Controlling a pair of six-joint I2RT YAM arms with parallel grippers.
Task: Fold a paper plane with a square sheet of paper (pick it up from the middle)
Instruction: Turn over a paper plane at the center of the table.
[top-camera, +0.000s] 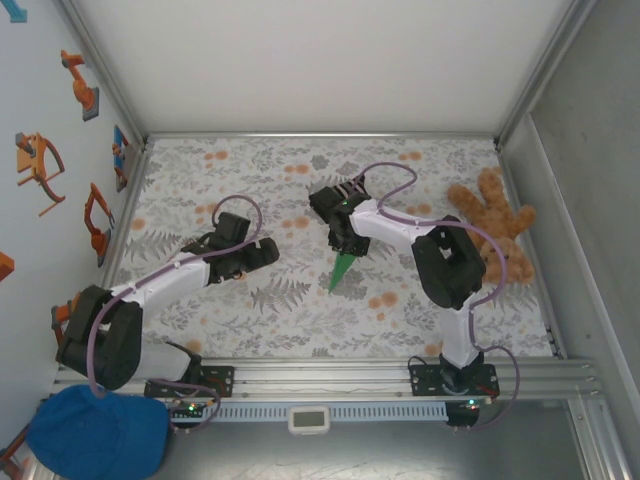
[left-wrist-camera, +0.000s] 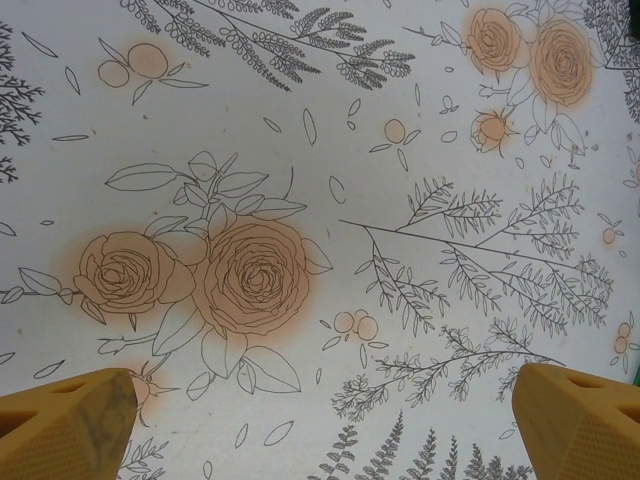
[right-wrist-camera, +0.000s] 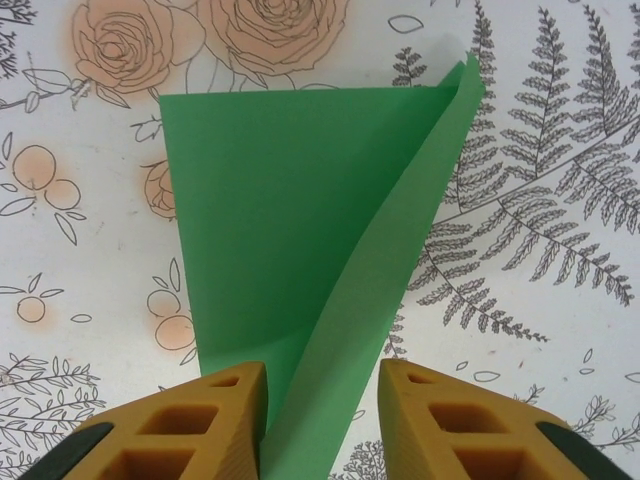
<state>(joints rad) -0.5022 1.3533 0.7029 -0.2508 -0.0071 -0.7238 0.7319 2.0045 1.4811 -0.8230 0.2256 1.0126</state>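
Nearest, off the near left corner of the counter (top-camera: 250, 320): a soft blue cap (top-camera: 95, 435). Farther in, on the left: the left end effector (top-camera: 262, 254), released, yellow pads (left-wrist-camera: 70, 425) wide apart over bare flower print, grasping nothing. Just right of centre: the paper plane (top-camera: 342, 270), a narrow dart of thin, smooth, bright green paper, creased lengthwise, one flap raised off the flat layer. Long axis near-to-far with a slight lean, sharp tip toward the near edge, wide end tucked under the right end effector (top-camera: 345, 232) just beyond. In the right wrist view, straddled by ribbed yellow fingers (right-wrist-camera: 215, 420): jaws narrowly parted, raised flap against the left finger, a sliver of flower print visible before the right one, so not clenched, by the look of it. Plainly the right arm's job; the left one well apart. Easily crumpled, so best pinched along the middle crease. Far right: a fuzzy brown teddy bear (top-camera: 495, 228).
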